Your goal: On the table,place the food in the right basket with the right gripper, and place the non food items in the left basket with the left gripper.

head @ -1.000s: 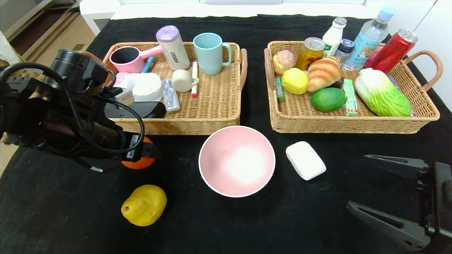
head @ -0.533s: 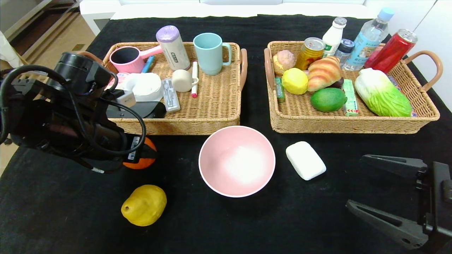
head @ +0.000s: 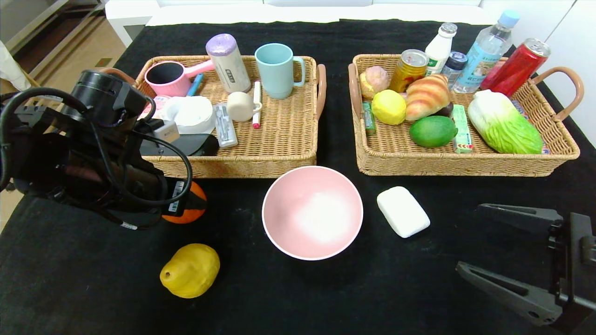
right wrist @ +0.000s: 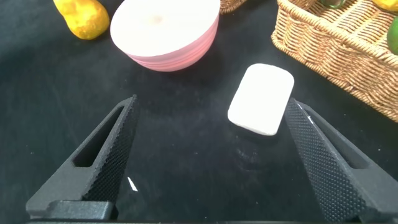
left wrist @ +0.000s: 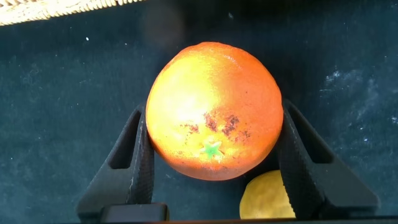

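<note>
Teal mug (head: pixel 276 70), pink scoop (head: pixel 170 77), white roll (head: pixel 192 114) beyond the left gripper (head: pixel 186 204), cabbage (head: pixel 504 123), red can (head: pixel 516 66), water bottle (head: pixel 486 50) far beyond the right gripper (head: pixel 493 246)

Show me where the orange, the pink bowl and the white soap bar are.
orange (left wrist: pixel 214 109), left wrist view, middle of its peel between the left pincer fingers.
pink bowl (head: pixel 274 195), head view, bare inner wall.
white soap bar (head: pixel 402 211), head view, centre of its top face.

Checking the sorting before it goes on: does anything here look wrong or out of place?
Yes. The left gripper has its jaws closed on the orange on the table, though food belongs to the right gripper, which hangs open near the white soap-like bar, a non-food item.
</note>
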Robot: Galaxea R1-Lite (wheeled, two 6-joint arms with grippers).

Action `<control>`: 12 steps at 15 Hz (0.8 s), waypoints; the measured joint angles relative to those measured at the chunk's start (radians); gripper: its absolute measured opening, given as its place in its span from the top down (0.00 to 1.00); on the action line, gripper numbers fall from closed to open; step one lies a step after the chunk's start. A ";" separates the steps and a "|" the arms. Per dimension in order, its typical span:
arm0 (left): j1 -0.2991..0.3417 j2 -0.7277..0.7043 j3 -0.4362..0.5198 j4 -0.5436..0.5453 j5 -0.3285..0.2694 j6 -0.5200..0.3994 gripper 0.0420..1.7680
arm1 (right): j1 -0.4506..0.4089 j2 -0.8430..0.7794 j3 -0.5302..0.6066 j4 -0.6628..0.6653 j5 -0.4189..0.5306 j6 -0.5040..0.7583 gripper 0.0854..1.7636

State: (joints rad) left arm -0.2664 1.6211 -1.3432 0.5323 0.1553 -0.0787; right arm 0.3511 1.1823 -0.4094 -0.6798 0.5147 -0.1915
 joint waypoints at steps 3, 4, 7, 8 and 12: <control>-0.001 0.000 0.001 0.000 -0.001 0.000 0.36 | -0.001 0.001 0.003 0.000 0.001 0.000 0.03; -0.001 0.000 0.001 0.000 -0.001 0.000 0.36 | -0.001 0.002 0.004 0.000 0.000 0.000 0.03; -0.003 -0.006 0.001 0.004 -0.001 0.002 0.36 | 0.000 0.002 0.006 0.000 0.000 0.000 0.03; -0.005 -0.012 0.002 0.009 -0.002 0.003 0.36 | -0.001 0.002 0.006 0.000 0.000 0.000 0.03; -0.030 -0.074 -0.005 0.013 -0.020 0.007 0.36 | -0.002 0.002 0.007 0.000 0.000 0.000 0.03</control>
State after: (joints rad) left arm -0.2968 1.5470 -1.3485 0.5453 0.1355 -0.0715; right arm 0.3491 1.1843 -0.4026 -0.6798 0.5151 -0.1919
